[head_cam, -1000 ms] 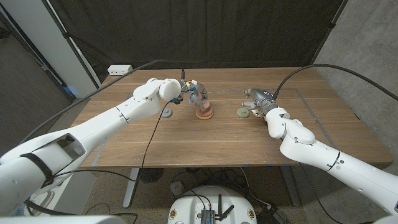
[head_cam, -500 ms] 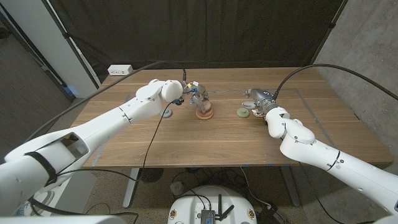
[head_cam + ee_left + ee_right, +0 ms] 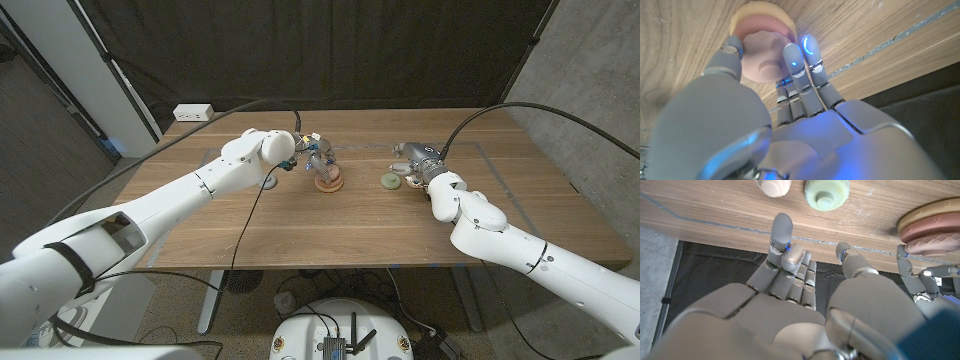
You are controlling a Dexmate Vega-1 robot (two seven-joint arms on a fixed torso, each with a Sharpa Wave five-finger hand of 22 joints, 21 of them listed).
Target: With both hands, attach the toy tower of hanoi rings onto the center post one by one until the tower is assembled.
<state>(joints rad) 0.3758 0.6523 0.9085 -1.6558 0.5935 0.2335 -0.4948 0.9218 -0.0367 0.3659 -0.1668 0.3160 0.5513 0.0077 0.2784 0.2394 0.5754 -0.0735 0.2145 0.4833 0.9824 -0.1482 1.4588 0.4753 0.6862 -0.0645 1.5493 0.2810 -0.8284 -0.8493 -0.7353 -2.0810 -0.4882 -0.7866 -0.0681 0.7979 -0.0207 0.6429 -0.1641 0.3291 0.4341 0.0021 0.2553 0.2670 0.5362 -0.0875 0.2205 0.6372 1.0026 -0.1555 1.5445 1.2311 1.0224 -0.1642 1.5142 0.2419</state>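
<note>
Seating a ring with my left robot hand (image 3: 314, 152) right now: in the left wrist view its fingers (image 3: 796, 59) and thumb wrap a pink ring (image 3: 765, 62) sitting over the tan base piece (image 3: 762, 12), so I read it as grasping the ring on the stack (image 3: 328, 181). I can't see the post itself, only the top piece's knob. To do this well I'd keep the ring level, let it drop fully onto the piece below, then spread the fingers and lift straight up so the stack doesn't tip or slide on the worktop (image 3: 300, 230). The right wrist view shows the stack side-on as a tan ring above a pink one (image 3: 932, 227), so at least two are on already, by my guess. My right robot hand (image 3: 415, 163) waits near the green ring (image 3: 389, 181); fingers (image 3: 781, 235) apart and holding nothing, released. A pale pink piece (image 3: 773, 186) lies just beside the green ring (image 3: 826, 192) in that view, both loose on the wood and well apart from the stack. The green one looks like the next pick for the right side, and I'd hold off until the left clears the stack. Worktop is plain wood with faint tape lines (image 3: 490, 160). A white power strip (image 3: 193, 112) sits at the far left corner. Black curtain (image 3: 320, 50) behind, concrete wall (image 3: 590, 90) to the right.
</note>
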